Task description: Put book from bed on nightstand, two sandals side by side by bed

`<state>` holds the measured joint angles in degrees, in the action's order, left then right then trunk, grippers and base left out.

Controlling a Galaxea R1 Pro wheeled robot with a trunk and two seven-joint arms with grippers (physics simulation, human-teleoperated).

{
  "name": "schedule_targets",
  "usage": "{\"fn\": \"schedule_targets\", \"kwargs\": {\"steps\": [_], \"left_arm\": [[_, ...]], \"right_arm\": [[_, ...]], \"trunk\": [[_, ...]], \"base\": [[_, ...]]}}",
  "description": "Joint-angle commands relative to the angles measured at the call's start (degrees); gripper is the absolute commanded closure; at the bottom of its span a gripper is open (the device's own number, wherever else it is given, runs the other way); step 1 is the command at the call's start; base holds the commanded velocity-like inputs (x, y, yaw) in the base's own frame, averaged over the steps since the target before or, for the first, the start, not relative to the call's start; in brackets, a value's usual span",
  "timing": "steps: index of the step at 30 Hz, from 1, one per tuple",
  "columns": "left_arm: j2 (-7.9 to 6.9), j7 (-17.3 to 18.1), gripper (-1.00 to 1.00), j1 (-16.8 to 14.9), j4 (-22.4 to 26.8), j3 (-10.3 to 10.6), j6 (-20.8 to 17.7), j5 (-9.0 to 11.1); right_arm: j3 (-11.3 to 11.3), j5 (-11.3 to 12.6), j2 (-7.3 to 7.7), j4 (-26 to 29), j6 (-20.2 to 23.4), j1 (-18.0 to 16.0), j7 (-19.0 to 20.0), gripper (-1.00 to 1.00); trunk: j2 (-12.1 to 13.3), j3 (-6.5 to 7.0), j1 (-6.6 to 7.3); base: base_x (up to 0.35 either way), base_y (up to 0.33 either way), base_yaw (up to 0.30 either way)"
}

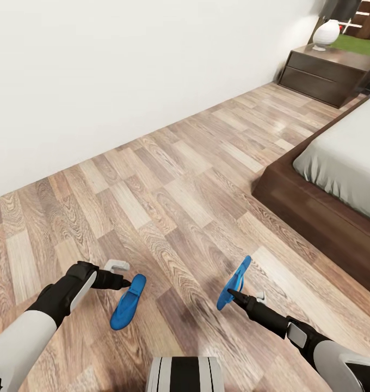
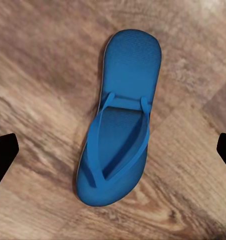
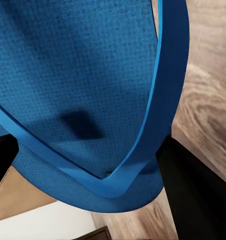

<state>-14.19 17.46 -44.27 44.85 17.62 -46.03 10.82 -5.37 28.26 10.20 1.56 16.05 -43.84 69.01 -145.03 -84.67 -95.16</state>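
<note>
**Robot Held One Sandal Aloft, Second Lay on Floor**

At the lower centre of the head view, the right end effector (image 1: 232,294) was clamped on a blue sandal (image 1: 235,281), which stood tilted on edge and appeared lifted off the wood-plank floor (image 1: 168,179). The right wrist view showed that sandal (image 3: 83,100) close up, its sole and strap caught between two dark fingers (image 3: 197,195). At lower left, the left end effector (image 1: 121,279) hovered by the heel end of the other sandal (image 1: 128,302), which lay flat on the floor, straps up. In the left wrist view this sandal (image 2: 120,120) rested between and beyond the spread fingertips (image 2: 3,152), untouched; the fingers stood apart.

The bed (image 1: 337,179) ran down the right side of the frame, its dark frame near the held sandal. A nightstand (image 1: 326,73) sat in the upper right corner with a white lamp (image 1: 326,34) on top. The book could not be seen.

The grip on the raised sandal looked thin, taken across a flexible sole near the toe end, so a quick swing might let it twist or slip free and land askew. Set down on its edge, it could tip over, straps down. The floor sandal could also skid if the left fingers closed off-centre, leaving the pair apart, not side by side.
</note>
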Motion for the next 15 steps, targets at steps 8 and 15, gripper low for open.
{"fn": "schedule_targets", "kwargs": {"steps": [8, 15], "left_arm": [[-0.02, -0.2, -1.0, 0.0, 0.1, 0.2, -0.2, 0.5], [0.04, -0.2, -1.0, 0.0, 0.1, 0.2, -0.1, 0.5]], "right_arm": [[-0.4, -0.5, 0.07, 0.4, -1.8, 0.0, 11.0, 1.0], [-0.2, -0.6, -0.16, 2.8, -6.4, 0.7, 13.3, 1.0]], "trunk": [[0.0, -0.04, 0.01], [0.0, -0.04, 0.01]], "base": [[0.0, 0.0, 0.0], [0.0, 0.0, 0.0]]}}
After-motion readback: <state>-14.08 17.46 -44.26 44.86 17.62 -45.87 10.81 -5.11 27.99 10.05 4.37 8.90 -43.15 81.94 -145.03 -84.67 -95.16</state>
